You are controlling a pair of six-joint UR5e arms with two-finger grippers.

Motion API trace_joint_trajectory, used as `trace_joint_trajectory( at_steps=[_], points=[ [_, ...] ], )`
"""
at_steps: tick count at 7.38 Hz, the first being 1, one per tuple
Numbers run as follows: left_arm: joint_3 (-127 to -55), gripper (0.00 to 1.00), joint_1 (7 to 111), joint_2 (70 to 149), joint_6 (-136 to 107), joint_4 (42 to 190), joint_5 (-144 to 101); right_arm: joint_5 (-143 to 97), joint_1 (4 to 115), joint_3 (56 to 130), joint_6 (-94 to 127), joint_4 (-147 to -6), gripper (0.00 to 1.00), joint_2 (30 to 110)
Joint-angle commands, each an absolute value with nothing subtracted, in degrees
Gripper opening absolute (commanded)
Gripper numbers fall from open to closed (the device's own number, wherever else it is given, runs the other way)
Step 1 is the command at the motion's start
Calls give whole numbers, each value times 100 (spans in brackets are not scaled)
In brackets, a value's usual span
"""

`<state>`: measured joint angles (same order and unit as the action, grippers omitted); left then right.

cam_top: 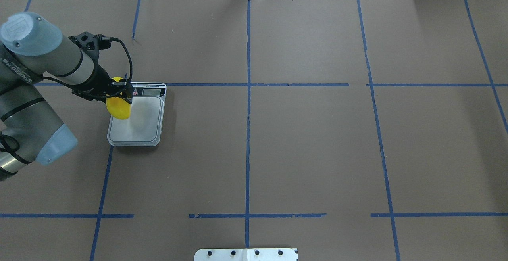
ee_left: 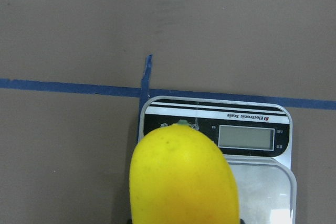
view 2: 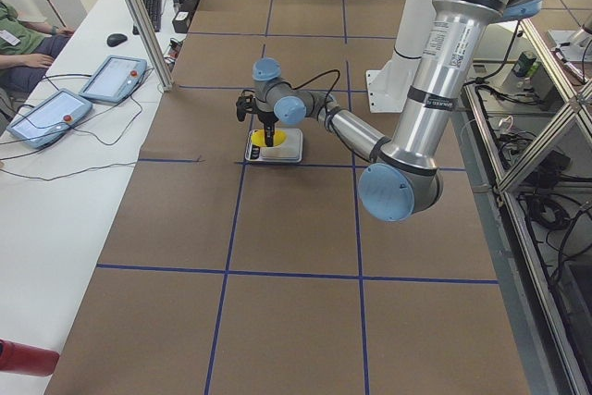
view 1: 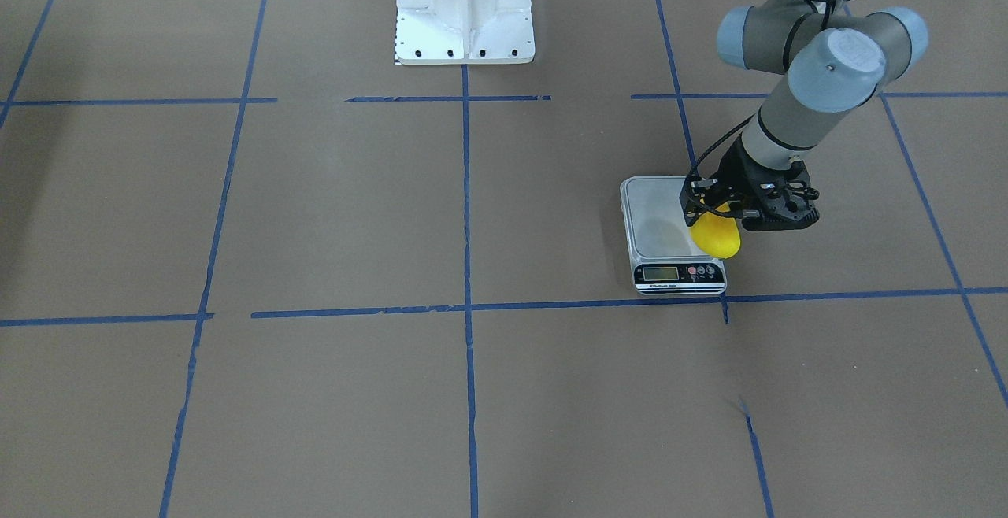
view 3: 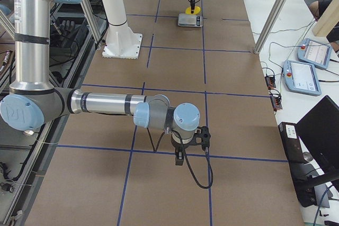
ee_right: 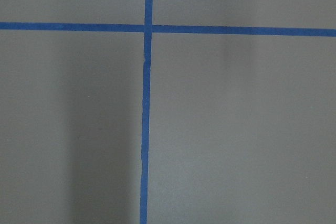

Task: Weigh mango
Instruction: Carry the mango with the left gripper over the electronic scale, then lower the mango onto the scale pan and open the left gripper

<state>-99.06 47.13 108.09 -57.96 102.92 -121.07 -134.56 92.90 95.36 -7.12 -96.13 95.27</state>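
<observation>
Holding the mango (view 1: 718,238) tight between its two fingers, the left gripper (view 1: 711,213) hangs over the edge of the scale (view 1: 650,211) nearest that arm. The mango is smooth, bright yellow and egg-long, and its long way lies level across the gripper (I cannot tell if it touches the scale). I think it must go more to the middle of the shiny silver plate (cam_top: 139,128). The scale is flat with round corners and a small grey screen (ee_left: 245,137). Under it lies the brown papery surface (view 1: 551,392). The right gripper (view 3: 189,140) is far away; I cannot tell if it is apart or together.
</observation>
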Motion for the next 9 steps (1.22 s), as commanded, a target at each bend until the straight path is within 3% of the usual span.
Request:
trace_joint_trajectory(
  at_steps=[1, 2, 3, 6, 9],
  points=[
    [-9783, 0, 4605, 10811, -5775, 10309, -12094, -13456, 9290, 9536, -712, -9615, 100, 9527],
    [-9782, 58, 4605, 10776, -5731, 10310, -12094, -13456, 9290, 9536, -712, -9607, 100, 9527],
    [-9791, 100, 4605, 10741, -5722, 10318, -12085, -13456, 9290, 9536, -712, -9606, 100, 9527],
    [-10290, 100, 4989, 10732, -5687, 10213, -12076, -13456, 9290, 9536, -712, -9615, 100, 9527],
    [-10415, 100, 6446, 10714, -3841, 9276, -12172, -13456, 9290, 9536, -712, -9615, 100, 9527]
  ],
)
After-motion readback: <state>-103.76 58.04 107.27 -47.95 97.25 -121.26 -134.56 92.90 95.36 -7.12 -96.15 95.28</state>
